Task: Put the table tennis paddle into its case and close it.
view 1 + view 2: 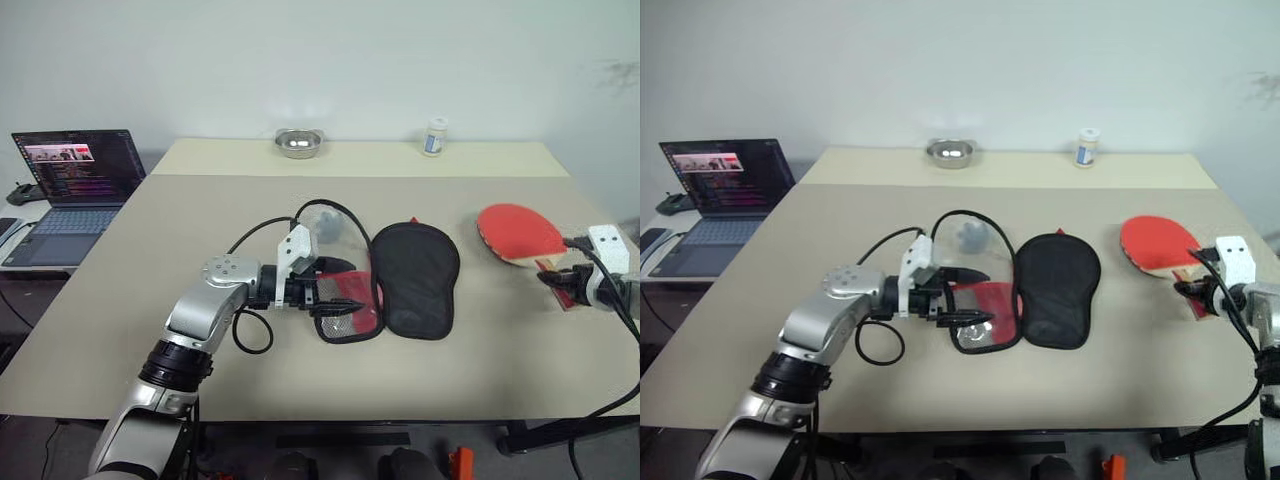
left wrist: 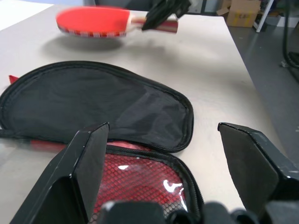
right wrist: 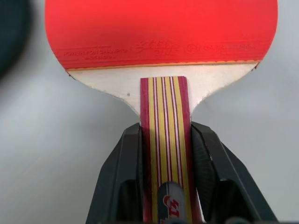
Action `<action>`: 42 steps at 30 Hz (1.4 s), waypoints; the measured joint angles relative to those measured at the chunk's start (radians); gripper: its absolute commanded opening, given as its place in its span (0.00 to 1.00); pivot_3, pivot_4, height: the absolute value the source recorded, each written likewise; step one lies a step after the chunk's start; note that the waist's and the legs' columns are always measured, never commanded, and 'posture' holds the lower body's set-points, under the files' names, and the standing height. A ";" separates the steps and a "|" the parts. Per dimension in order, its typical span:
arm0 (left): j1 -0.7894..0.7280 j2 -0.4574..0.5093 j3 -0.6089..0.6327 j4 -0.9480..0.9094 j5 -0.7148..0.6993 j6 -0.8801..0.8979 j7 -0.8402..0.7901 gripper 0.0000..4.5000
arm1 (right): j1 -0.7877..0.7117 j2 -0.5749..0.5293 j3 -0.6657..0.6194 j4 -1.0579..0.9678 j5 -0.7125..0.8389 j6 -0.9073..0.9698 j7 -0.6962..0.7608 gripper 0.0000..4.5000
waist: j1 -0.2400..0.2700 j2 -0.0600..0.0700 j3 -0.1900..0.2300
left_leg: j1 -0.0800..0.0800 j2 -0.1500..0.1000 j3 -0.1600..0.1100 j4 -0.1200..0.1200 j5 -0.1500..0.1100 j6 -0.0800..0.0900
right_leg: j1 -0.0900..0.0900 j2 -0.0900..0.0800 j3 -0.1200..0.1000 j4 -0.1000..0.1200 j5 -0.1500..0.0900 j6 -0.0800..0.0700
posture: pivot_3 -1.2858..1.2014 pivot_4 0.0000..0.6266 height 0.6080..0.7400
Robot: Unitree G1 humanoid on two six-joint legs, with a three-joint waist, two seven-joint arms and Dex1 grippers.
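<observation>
Red paddle (image 3: 161, 32) handle clamped by right gripper (image 3: 164, 140), wrist close-up.

The case (image 1: 400, 280) lies open before me on the table (image 1: 130, 300), my left gripper (image 1: 340, 292) over its left half. Well to its right, my right gripper (image 3: 164, 154) clasps the paddle (image 1: 520, 234). A laptop (image 1: 75, 180) stands far left.
</observation>
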 measured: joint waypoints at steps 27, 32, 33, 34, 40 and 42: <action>-0.025 0.027 0.051 0.065 0.005 -0.066 0.012 0.91 | 0.152 0.959 0.008 -0.720 -0.033 0.382 -0.694 0.24 | -0.020 0.000 0.000 | -0.004 0.000 -0.004 0.000 0.003 -0.005 | -0.003 0.001 -0.003 0.001 0.000 -0.001 | 0.52 0.24 1.00; -0.041 0.027 0.054 0.087 0.009 -0.087 0.017 0.91 | 0.172 0.951 0.048 -0.721 -0.034 0.371 -0.693 0.24 | -0.022 0.000 0.000 | -0.005 0.000 -0.004 0.000 0.003 -0.005 | -0.003 0.001 -0.003 0.001 0.000 0.000 | 0.52 0.24 1.00; -0.048 0.027 0.054 0.089 0.010 -0.088 0.017 0.91 | 0.177 0.948 0.054 -0.720 -0.034 0.362 -0.693 0.24 | -0.022 0.000 0.000 | -0.005 -0.001 -0.004 0.000 0.003 -0.005 | -0.003 0.001 -0.003 0.001 0.000 0.000 | 0.52 0.24 1.00; -0.056 0.027 0.054 0.089 0.010 -0.089 0.017 0.91 | 0.179 0.945 0.058 -0.720 -0.034 0.358 -0.693 0.24 | -0.022 0.000 0.000 | -0.005 -0.001 -0.004 0.000 0.003 -0.005 | -0.003 0.001 -0.003 0.001 0.000 0.000 | 0.52 0.24 1.00; -0.063 0.027 0.055 0.088 0.012 -0.090 0.017 0.91 | 0.180 0.941 0.074 -0.703 -0.034 0.341 -0.694 0.24 | -0.022 0.000 0.000 | -0.004 0.000 -0.004 -0.001 0.003 -0.005 | -0.003 0.001 -0.003 0.001 0.000 0.000 | 0.52 0.24 1.00; -0.063 0.027 0.055 0.087 0.012 -0.089 0.017 0.91 | 0.180 0.939 0.078 -0.696 -0.035 0.333 -0.694 0.24 | -0.022 0.000 0.000 | -0.004 0.000 -0.004 -0.001 0.003 -0.005 | -0.003 0.001 -0.003 0.001 0.000 0.000 | 0.52 0.24 1.00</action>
